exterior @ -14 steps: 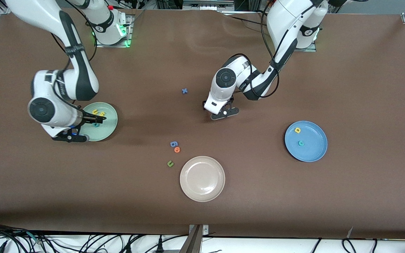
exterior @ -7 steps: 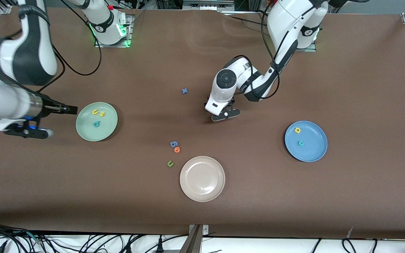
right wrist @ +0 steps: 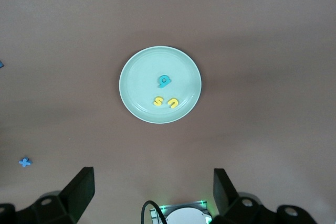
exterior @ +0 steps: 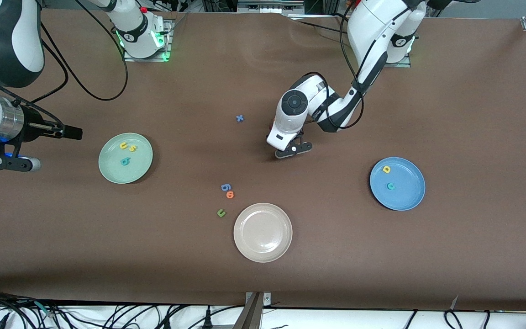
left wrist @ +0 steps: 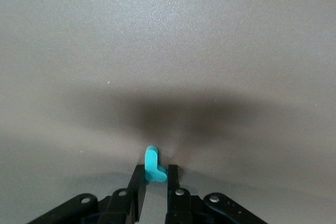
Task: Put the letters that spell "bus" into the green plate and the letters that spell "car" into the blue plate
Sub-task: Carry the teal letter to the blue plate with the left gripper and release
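Letters "b" (exterior: 125, 161), "u" (exterior: 123, 145), "s" (exterior: 132, 147) lie in green plate (exterior: 142, 169); "a" (exterior: 386, 169), "c" (exterior: 390, 186) in blue plate (exterior: 409, 196). Left gripper (left wrist: 156, 174) pinches teal "r" (left wrist: 153, 163) at table centre; right gripper (right wrist: 152, 190) spread, high over green plate.

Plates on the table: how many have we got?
3. The green plate lies toward the right arm's end, the blue plate toward the left arm's end, and a cream-white plate between them, nearest the front camera.
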Controlling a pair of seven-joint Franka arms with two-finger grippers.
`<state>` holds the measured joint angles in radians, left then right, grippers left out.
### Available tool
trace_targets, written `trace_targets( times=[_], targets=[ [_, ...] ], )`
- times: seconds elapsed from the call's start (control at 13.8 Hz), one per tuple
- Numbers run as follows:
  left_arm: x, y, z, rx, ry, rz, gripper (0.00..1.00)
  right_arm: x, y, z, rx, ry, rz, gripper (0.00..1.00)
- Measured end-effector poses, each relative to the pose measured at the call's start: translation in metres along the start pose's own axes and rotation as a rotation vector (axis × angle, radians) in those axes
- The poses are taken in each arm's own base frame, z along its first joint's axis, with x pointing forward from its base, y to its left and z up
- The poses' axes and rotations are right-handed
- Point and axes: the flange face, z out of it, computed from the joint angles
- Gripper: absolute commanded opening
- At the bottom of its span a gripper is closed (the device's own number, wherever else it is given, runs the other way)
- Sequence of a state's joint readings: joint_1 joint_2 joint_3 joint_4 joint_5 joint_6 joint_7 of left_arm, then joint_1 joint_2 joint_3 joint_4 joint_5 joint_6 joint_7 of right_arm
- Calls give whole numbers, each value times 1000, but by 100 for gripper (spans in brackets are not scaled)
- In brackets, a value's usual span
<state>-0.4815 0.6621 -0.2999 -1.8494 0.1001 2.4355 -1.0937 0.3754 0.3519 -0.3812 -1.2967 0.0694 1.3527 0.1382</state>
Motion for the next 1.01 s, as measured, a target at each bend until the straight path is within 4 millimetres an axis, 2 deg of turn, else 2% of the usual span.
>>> trace_targets(
  times=[0.29,0.51,0.65,0.87,1.01],
  targets=[
    [0,0,0,0,0,0,5,2,-5,-1,6,16,-9,100],
    [2,0,-2,-3,2,-3,4,4,-13,3,23,14,-38,100],
    [13,-3,-8,6,3,13,3,8,-6,4,33,16,-46,100],
    [52,-28,-41,55,-10,110,2,8,4,-3,21,40,-57,100],
    [92,-63,-70,74,-19,203,2,9,2,-5,20,76,-65,100]
  ],
)
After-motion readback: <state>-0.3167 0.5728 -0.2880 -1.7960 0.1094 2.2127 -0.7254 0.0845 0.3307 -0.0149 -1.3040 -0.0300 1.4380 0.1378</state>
